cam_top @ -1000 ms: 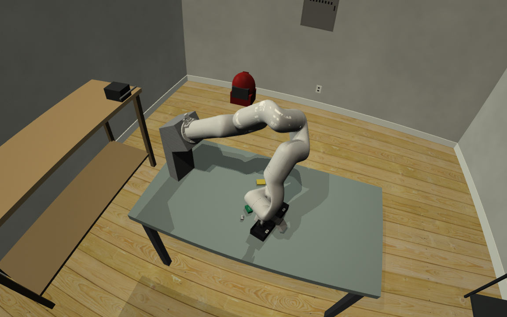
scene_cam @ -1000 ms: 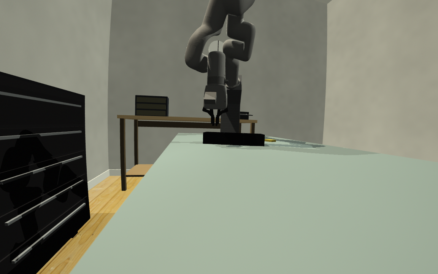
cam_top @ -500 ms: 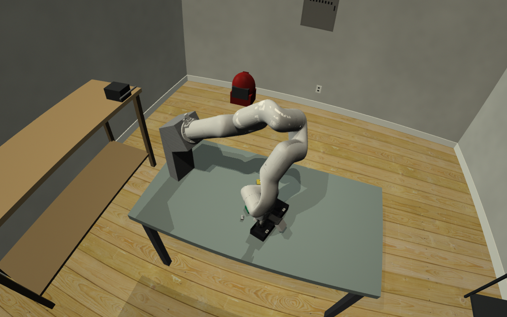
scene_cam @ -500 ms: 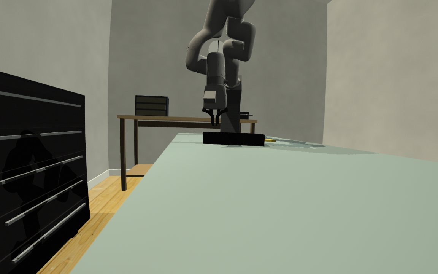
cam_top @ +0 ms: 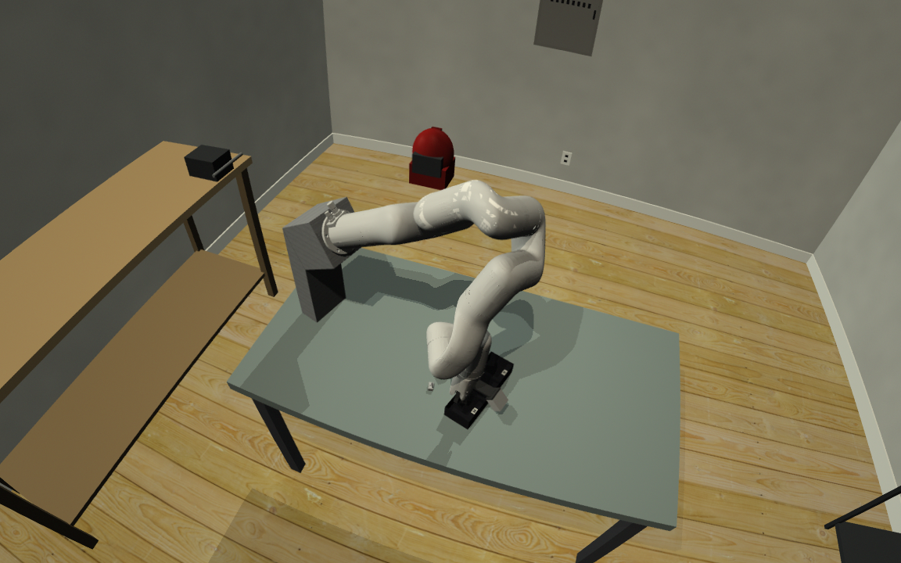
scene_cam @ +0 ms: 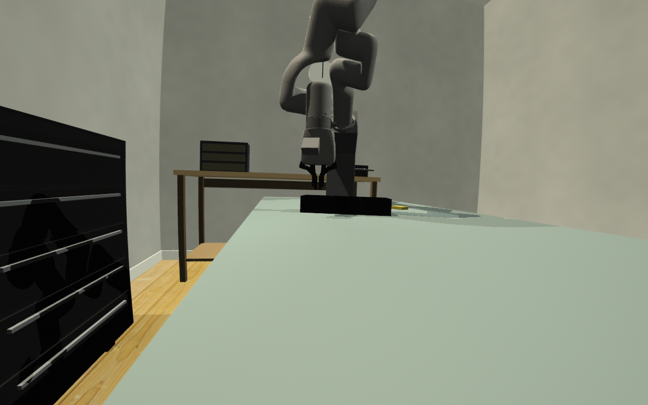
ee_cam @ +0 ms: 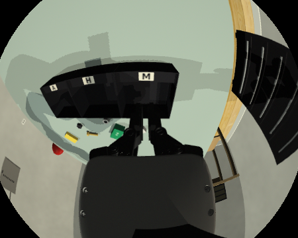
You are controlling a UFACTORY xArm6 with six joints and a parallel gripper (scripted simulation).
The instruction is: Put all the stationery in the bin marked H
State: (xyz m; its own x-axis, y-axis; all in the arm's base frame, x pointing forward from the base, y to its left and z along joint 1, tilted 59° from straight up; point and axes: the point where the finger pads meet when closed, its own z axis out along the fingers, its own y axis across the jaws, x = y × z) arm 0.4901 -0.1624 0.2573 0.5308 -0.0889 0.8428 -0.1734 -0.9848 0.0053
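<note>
My gripper [cam_top: 463, 399] [scene_cam: 318, 187] [ee_cam: 145, 111] is shut above bin M [cam_top: 473, 410] [ee_cam: 146, 77]; I see nothing between its fingers. Bin H [ee_cam: 88, 80] stands between bin M and bin A [cam_top: 506, 364] [ee_cam: 53, 87]; its inside is too dark to read. In front of the bins in the wrist view lie a yellow block [ee_cam: 71, 137] [scene_cam: 400, 207], a thin brass-coloured thing [ee_cam: 92, 133], a small dark thing [ee_cam: 79, 125], a grey ring-like thing [ee_cam: 105, 121] and a green box [ee_cam: 116, 133]. A small white thing [cam_top: 430, 385] [ee_cam: 144, 131] lies near the green box, partly hidden by the fingers.
The three bins stand in a touching row on the green-grey table [cam_top: 579, 420] [scene_cam: 367, 302]. The arm hides part of the table in the top view. A black drawer cabinet [scene_cam: 64, 226] [ee_cam: 265, 86] stands beside the table, and a wooden workbench [cam_top: 90, 231] stands on the other side.
</note>
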